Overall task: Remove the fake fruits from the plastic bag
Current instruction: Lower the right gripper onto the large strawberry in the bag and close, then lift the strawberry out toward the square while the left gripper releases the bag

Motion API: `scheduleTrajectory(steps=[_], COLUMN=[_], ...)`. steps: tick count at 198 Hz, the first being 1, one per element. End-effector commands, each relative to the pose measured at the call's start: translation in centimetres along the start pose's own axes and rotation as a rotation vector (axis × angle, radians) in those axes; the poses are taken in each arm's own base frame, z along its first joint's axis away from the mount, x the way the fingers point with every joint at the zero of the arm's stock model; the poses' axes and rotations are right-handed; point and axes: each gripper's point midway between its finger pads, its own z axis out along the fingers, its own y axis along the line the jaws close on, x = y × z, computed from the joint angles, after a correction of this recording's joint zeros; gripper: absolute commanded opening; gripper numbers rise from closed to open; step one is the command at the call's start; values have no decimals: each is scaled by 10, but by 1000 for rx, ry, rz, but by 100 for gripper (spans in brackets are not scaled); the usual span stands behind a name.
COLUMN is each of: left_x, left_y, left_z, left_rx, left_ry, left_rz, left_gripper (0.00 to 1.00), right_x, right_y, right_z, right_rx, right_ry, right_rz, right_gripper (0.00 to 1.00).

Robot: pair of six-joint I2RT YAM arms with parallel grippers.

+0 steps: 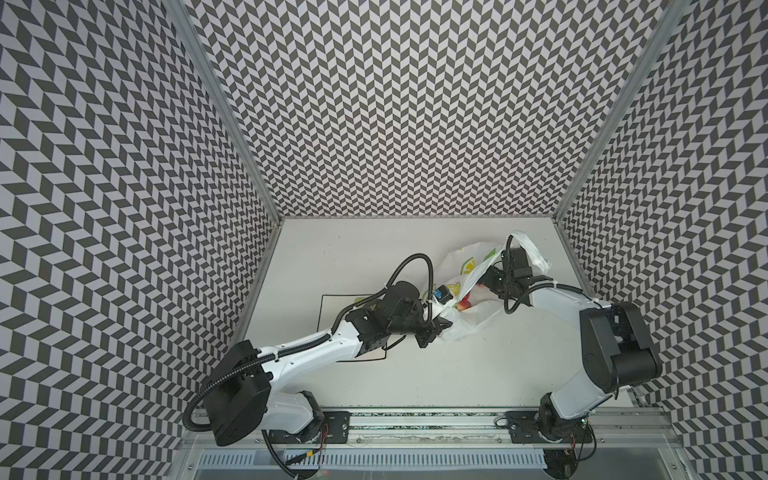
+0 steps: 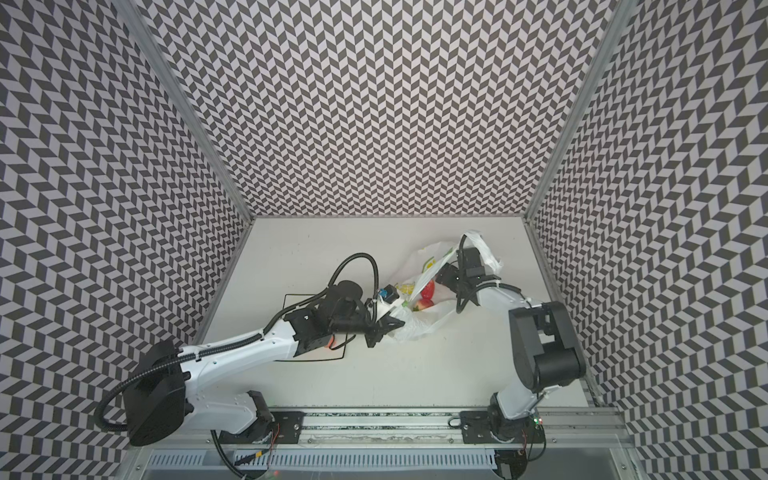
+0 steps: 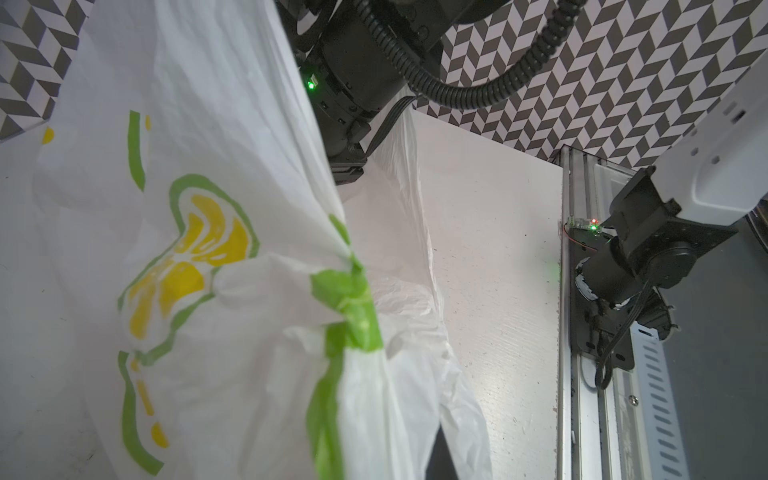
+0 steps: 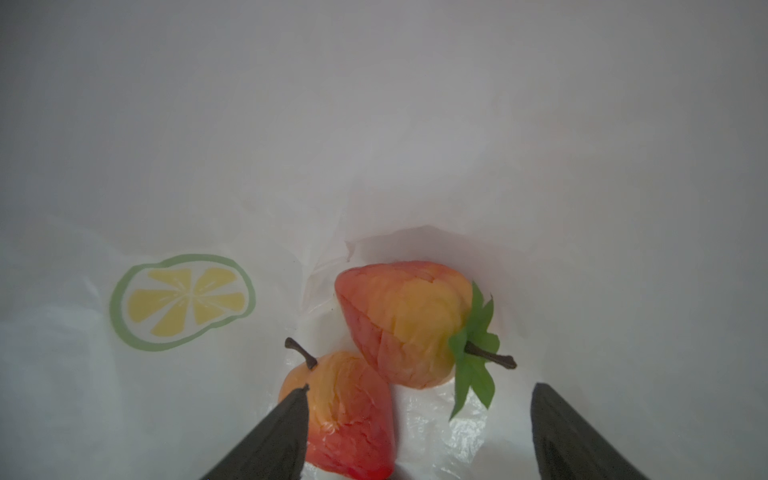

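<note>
fake fruits (image 4: 399,328) inside plastic bag (image 4: 374,145)

You can count two fake fruits (image 4: 399,324) inside one plastic bag (image 1: 461,328), one of them green-leafed, and one plate (image 1: 330,305) at the bag's nine o'clock.

The table (image 1: 374,257) is viewed steeply from high above in both top views, facing the back wall (image 1: 415,124). The plastic bag (image 3: 232,374) is seen at close range from outside in the left wrist view and from inside in the right wrist view; it is shared by all four.
</note>
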Motion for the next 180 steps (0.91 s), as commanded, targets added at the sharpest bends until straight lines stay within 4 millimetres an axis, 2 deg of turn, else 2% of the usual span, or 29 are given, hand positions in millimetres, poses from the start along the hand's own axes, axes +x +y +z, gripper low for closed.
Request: scheduleTrajectory(steps=[1, 36, 66, 72, 123, 157, 180], left_x=[-4, -9, -13, -14, -16, -16, -17], left_y=[-3, -6, -7, -7, -7, -4, 2], left_z=[4, 6, 8, 8, 7, 6, 5], left_rx=[10, 17, 20, 18, 12, -4, -40], left_ry=[0, -8, -13, -16, -24, -29, -33], left_rz=[8, 21, 31, 32, 34, 33, 31], left_gripper=[0, 0, 0, 0, 0, 0, 0], right_x=[-11, -27, -32, -34, -37, -38, -44], right_y=[1, -3, 0, 0, -9, -17, -13], right_z=[4, 15, 32, 36, 62, 68, 62], right_rx=[33, 90, 109, 118, 204, 256, 246], right_ry=[-51, -97, -87, -85, -65, -68, -92], right_rz=[6, -18, -15, -16, -21, -30, -54], right_gripper=[83, 86, 89, 95, 97, 92, 83])
